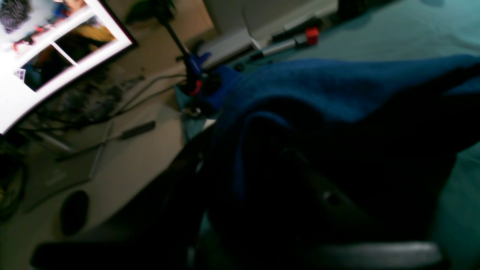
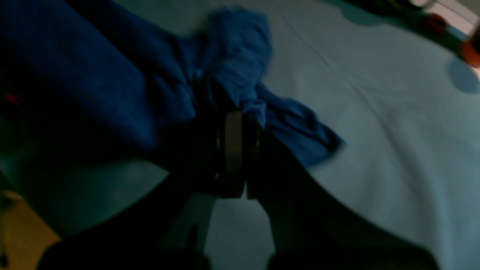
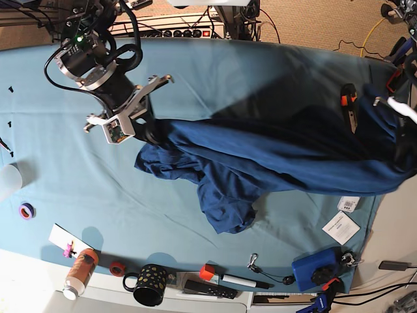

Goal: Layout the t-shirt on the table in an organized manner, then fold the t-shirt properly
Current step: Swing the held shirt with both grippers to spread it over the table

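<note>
Now the bench (image 3: 58, 163), under its light teal cloth, is the largest thing here, and the t-shirt (image 3: 273, 156) hangs stretched above it between my two arms, from about a third of the way in from the left of the base view to the right edge, where it reaches past the bench. My right gripper (image 2: 234, 123) is clenched on a bunched part of the fabric. My left gripper (image 3: 402, 140) is mostly covered by cloth, but it seems to be clamped on the other end. To do this step well, I think I should keep both grips firm, pull the arms apart evenly, and lower the shirt slowly so it lands flat. The shirt is dark navy, soft and wrinkled; one loose part droops down onto the bench in the middle.
</note>
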Robot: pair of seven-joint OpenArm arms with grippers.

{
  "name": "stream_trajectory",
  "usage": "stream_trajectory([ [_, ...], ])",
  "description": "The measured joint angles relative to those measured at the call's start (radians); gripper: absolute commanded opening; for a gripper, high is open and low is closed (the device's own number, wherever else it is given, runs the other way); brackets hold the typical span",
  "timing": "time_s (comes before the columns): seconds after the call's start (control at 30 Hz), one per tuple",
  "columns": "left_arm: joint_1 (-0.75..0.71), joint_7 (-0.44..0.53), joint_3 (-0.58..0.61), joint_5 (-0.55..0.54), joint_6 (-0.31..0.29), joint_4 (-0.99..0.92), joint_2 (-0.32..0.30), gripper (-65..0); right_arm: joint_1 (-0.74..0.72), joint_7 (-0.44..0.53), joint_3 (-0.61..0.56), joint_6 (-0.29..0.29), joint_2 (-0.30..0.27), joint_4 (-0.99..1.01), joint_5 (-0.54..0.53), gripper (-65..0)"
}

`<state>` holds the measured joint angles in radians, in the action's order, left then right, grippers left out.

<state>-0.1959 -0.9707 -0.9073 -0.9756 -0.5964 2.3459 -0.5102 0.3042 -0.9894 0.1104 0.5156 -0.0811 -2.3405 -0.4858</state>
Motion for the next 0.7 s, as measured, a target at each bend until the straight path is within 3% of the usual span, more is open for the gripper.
stream_trajectory([
  [0.13, 0.068, 0.014, -0.084, -0.04, 0.001, 0.0, -0.003, -65.0, -0.062, 0.045, 0.001, 0.055, 0.035, 0.0, -0.055, -65.0],
  [0.3, 0.135, 0.053, -0.144, -0.039, 0.014, 0.002, -0.057, -65.0, -0.163, 0.109, 0.001, 0.092, 0.038, 0.0, -0.05, -65.0],
  [0.47, 0.217, 0.106, -0.147, 0.024, 0.011, 0.005, -0.132, -65.0, -0.288, 0.156, 0.001, 0.099, 0.037, -0.002, 0.024, -65.0],
  [0.7, 0.332, 0.166, -0.147, 0.116, 0.074, 0.008, -0.208, -65.0, -0.502, 0.208, 0.0, 0.107, 0.038, -0.004, 0.122, -65.0],
])
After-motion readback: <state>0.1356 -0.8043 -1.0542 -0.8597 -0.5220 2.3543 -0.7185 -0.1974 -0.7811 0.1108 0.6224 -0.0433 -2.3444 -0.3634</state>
